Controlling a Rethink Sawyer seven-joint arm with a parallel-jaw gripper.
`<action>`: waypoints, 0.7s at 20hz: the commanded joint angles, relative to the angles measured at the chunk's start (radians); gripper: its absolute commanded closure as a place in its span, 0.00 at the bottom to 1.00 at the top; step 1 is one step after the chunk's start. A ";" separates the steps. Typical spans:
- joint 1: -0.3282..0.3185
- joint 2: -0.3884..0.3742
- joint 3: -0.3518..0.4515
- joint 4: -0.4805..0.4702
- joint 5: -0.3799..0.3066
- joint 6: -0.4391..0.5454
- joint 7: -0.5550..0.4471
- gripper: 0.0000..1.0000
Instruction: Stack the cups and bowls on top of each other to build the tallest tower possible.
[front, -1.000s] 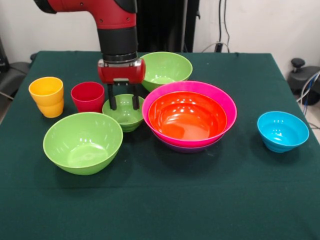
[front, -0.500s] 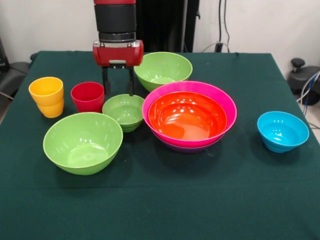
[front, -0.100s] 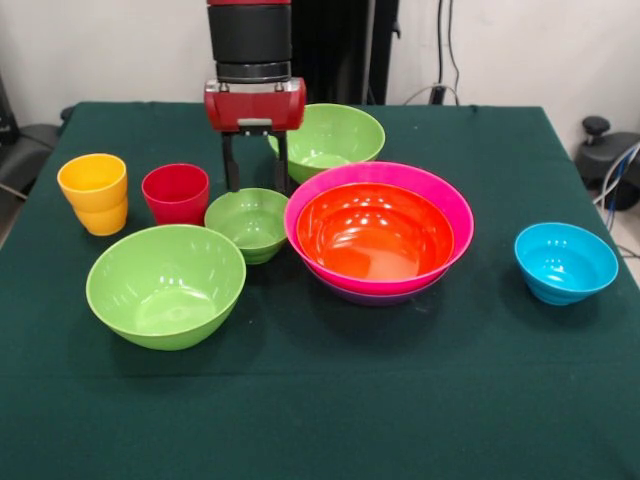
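Pincer (front, -0.100s: 255, 180) shifted toward tower (front, -0.100s: 378, 235), above small green bowl (front, -0.100s: 247, 222)

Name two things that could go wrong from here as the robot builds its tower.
1. The claw hangs open just behind the small green bowl, with the red cup and pink bowl close by; a descent might knock them.
2. The glossy small green bowl could slip from a rim pinch.

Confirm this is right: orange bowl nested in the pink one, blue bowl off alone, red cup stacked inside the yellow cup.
One error: in the front view the red cup stands on the table beside the yellow cup, not inside it. The rest holds.
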 joint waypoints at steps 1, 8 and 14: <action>0.029 0.085 0.010 -0.057 -0.011 0.079 0.021 0.00; -0.024 0.060 0.091 -0.053 -0.040 0.152 -0.101 0.00; -0.118 0.016 0.224 -0.030 -0.079 0.305 -0.336 0.00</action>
